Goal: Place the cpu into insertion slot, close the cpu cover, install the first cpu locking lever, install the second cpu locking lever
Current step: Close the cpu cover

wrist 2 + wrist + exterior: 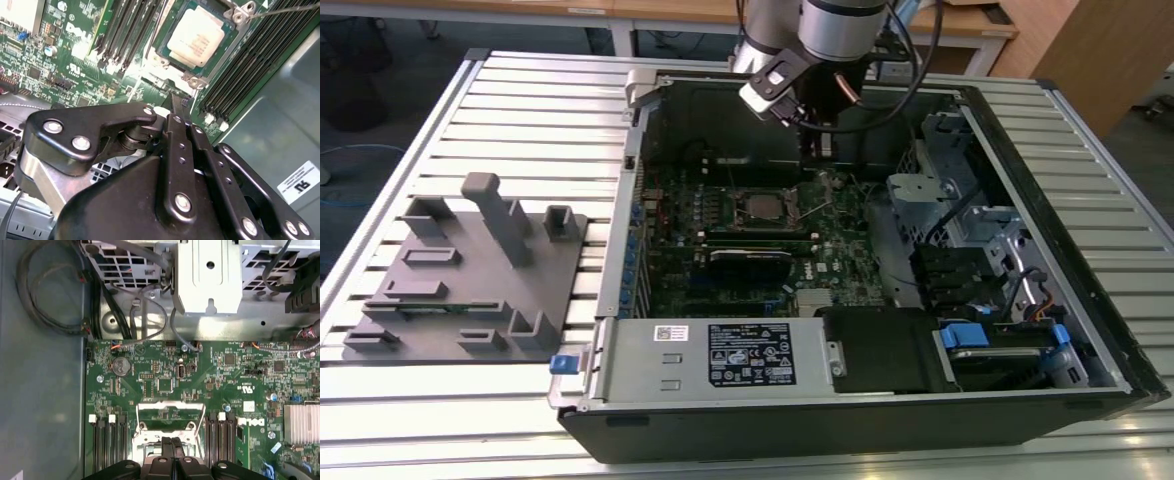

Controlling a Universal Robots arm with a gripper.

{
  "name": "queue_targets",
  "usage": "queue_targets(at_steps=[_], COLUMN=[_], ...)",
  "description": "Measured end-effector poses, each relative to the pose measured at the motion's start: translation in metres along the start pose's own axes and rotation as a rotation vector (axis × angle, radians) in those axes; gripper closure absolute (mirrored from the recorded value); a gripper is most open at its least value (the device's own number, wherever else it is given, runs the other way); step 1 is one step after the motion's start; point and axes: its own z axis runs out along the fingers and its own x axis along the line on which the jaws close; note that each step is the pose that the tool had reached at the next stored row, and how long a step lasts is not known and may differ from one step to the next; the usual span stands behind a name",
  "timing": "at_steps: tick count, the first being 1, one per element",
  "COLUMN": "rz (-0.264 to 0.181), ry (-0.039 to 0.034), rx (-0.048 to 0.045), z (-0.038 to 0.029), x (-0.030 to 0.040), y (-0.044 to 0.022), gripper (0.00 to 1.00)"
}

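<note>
The cpu [200,37], a small square chip with a silvery top, lies flat in the insertion slot [161,47] on the green board. In the exterior view the slot [761,205] sits mid-board inside the open case. The cpu cover [170,405], a thin silver frame with a square cut-out, stands raised off the slot. My gripper [177,102] is shut, and I see nothing between its fingers. Its tips [172,440] hover just beside the slot's edge near the cover. From outside, the gripper [817,155] hangs over the far end of the board. A thin wire lever [280,10] stands up beside the slot.
Black memory slots [250,65] flank the socket on both sides. A metal drive cage [927,190] and cables stand on the exterior view's right, with a power supply [720,355] in front. A grey fixture block [467,270] rests on the slatted table. A finned heatsink [300,422] sits on the board.
</note>
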Motion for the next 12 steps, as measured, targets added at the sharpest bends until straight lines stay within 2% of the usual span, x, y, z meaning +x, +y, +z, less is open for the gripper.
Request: queue_targets(at_steps=[12], rz=[0.000], ry=[0.0002], rx=[0.0000], z=[0.0005], x=[0.0002], y=[0.0112], gripper=[0.90])
